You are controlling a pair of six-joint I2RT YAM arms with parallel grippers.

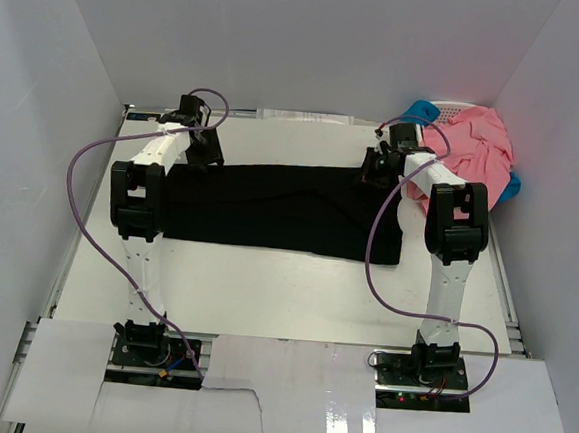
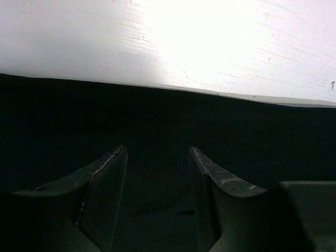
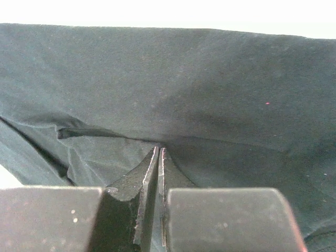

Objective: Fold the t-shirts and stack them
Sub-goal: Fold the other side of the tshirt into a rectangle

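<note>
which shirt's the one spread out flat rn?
The black t-shirt, spread across the middle of the table. The salmon-pink t-shirts lie crumpled in a heap at the far right corner.

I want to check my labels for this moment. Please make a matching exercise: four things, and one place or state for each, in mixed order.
Things:
1. black t-shirt
2. pink t-shirts
3. left gripper
4. right gripper

Places or states:
A. open, over black cloth
B. heaped at the far right
C. pinching black cloth
D. spread out flat

Pairs: 1-D, 2-B, 3-A, 4-C
</note>
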